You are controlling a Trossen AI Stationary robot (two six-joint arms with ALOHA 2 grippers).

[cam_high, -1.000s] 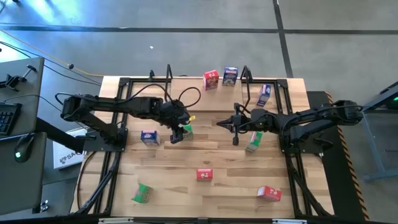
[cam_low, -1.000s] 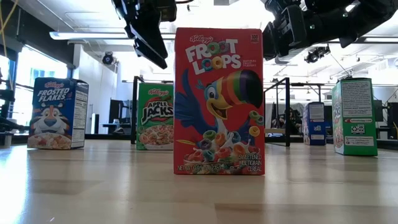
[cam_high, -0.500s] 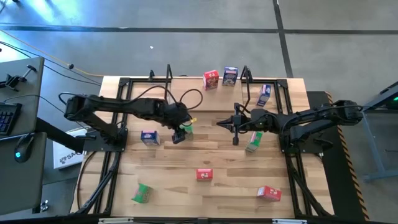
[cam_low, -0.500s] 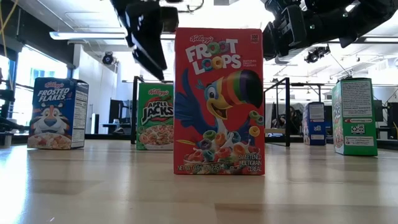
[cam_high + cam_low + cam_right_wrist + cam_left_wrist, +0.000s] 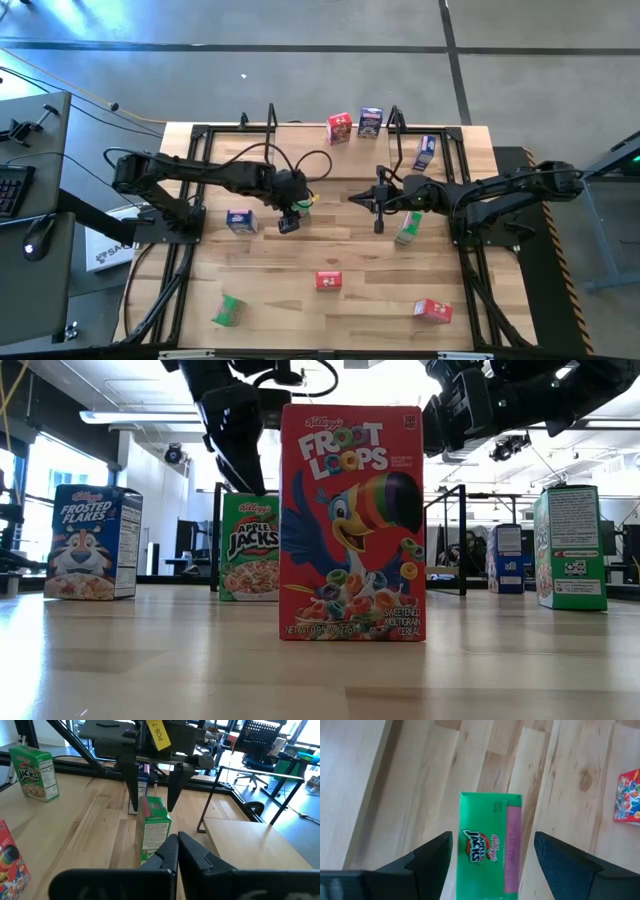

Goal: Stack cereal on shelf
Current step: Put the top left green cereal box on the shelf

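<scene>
Pickup of green Apple Jacks box (image 5: pixel 489 845) under way at mid-table, left gripper (image 5: pixel 492 855) poised over it, fingers (image 5: pixel 431 860) spread wide on either side.

Not yet gripped: box upright on tabletop (image 5: pixel 350 262), seen between the open jaws with clear wood showing on both sides. Next, by the look of it: lowering squarely over the narrow top, closing on the long faces, then lifting clear toward shelf (image 5: pixel 425 195), just beyond the box. Some risk of tipping if one finger lands first. Right gripper (image 5: pixel 176 851) pinched shut and empty, parked just right of that green box, facing it. Red Froot Loops box (image 5: pixel 351 522) standing nearer the table's front edge; Frosted Flakes box (image 5: pixel 239 221) just left of the green one.
</scene>
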